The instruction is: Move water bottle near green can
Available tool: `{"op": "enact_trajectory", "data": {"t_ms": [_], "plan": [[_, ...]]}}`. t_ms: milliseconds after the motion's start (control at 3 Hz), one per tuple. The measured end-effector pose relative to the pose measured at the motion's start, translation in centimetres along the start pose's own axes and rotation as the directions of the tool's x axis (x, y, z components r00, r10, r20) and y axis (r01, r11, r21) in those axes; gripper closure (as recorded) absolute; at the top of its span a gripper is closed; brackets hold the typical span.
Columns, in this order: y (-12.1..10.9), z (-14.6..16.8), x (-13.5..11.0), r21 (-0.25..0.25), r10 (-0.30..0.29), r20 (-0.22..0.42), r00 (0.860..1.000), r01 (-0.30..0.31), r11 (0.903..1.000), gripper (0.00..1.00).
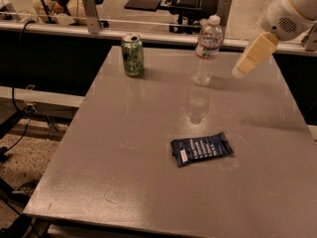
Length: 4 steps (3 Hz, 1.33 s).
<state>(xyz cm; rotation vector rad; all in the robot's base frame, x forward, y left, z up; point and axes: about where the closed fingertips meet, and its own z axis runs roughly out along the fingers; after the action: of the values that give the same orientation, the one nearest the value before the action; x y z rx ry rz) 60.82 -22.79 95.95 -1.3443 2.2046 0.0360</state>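
At the far left we see the green can, a small metal cylinder, upright on the matte grey table. Right of it, well apart, stands the clear ribbed water bottle. Nearer lies a flat blue wrapper. At the far right the cream gripper slants down-left in the air beside the bottle. We cannot tell whether it is open or closed.

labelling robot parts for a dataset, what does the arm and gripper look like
The gripper, at the upper right just right of the tall clear ribbed plastic water bottle, is a pale cream-yellow, blocky tapered piece. It hangs from a smooth, rounded white arm housing with a small patch of dark perforations. No cables or markings show.
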Motion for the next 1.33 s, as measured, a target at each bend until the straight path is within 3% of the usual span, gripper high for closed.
{"op": "enact_trajectory", "data": {"t_ms": [667,1000,1333], "plan": [[-3.9,4.2,-4.0,-0.028,0.053,0.118,0.992,-0.05,0.9983,0.0],[-4.5,5.9,-5.1,-0.052,0.078,0.148,0.986,-0.07,0.9961,0.0],[-4.4,6.9,-5.7,-0.081,0.088,0.168,0.982,-0.076,0.9938,0.15]]}}
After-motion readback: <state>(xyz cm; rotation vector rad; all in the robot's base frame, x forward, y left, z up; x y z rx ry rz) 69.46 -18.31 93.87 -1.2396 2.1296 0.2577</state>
